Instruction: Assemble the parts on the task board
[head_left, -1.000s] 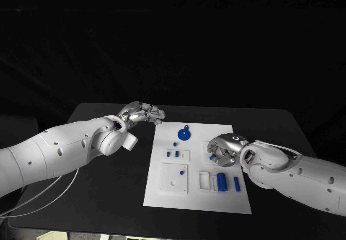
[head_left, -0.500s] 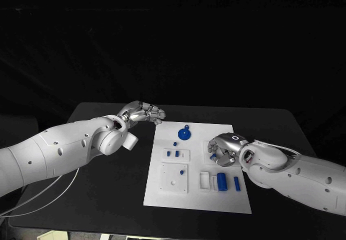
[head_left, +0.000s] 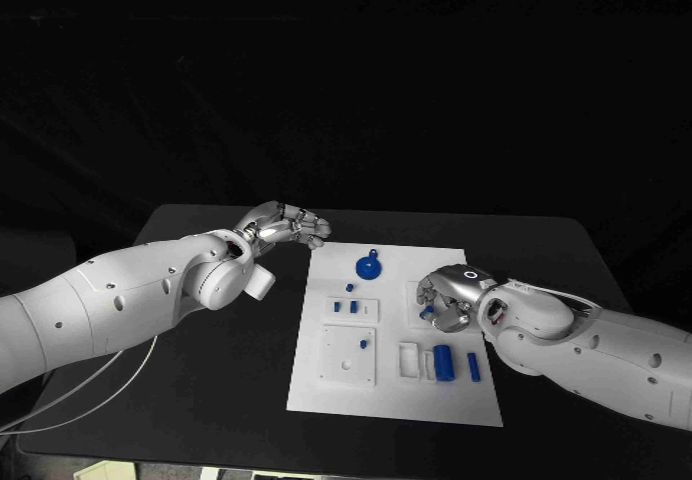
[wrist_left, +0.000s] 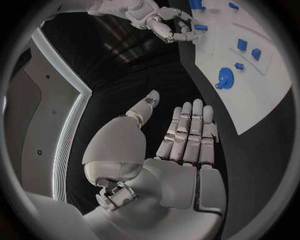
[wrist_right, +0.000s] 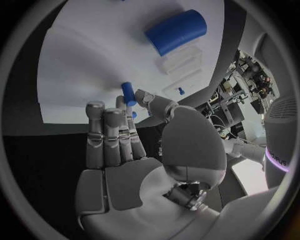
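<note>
The white task board (head_left: 404, 400) lies in the middle of the black table. My right hand (head_left: 447, 298) hovers over the board's right side and pinches a small blue peg (wrist_right: 128, 93) between thumb and a finger, close above the board surface (wrist_right: 94, 55). The left wrist view shows the same hand (wrist_left: 165, 22) with the peg (wrist_left: 200, 27). My left hand (head_left: 289, 225) is off the board's far left corner, its fingers (wrist_left: 187, 132) straight and holding nothing.
On the board are a round blue piece (head_left: 369, 267), two small blue pegs (head_left: 348, 308) in a white block, a blue cylinder (head_left: 444, 365) and a blue bar (head_left: 473, 366). A white box-shaped housing is fixed at my left wrist.
</note>
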